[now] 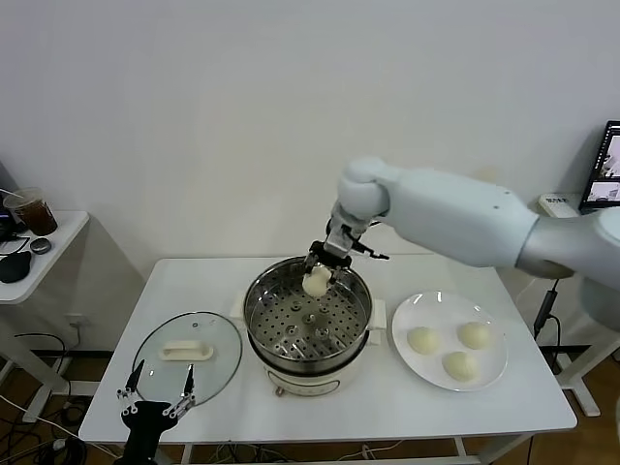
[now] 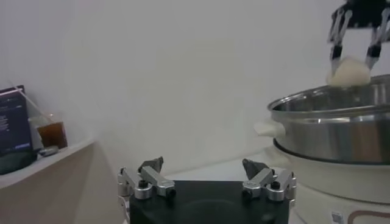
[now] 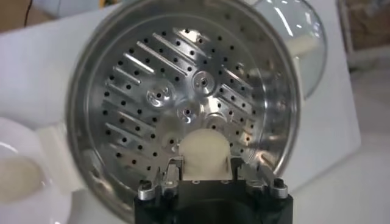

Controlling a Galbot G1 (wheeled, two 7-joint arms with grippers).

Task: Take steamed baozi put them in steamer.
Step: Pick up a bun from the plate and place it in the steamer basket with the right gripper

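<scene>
A small, smooth, cream-white steamed bun [image 1: 317, 281] hangs between the narrow-set fingers of the right gripper [image 1: 323, 267], poised over the far side of the round, shiny stainless-steel steamer pot [image 1: 262, 325], just above the rim. From the right wrist camera the bun [image 3: 205, 155] sits snug between the two finger bases, with the pot's perforated metal tray [image 3: 152, 97] directly under it. The pot rests on a cream-white base with side handles [image 1: 379, 320] at the middle of a white table [image 1: 504, 387].

Three more cream-white buns [image 1: 422, 340] lie on a flat white round plate [image 1: 496, 373] just to the pot's right, apart from one another. On the pot's other side, a round glass lid with a white handle [image 1: 186, 351] lies flat on the table.

The left gripper [image 1: 156, 394] hangs at the table's near left edge, close to the lid, its jaws spread wide and holding nothing.
</scene>
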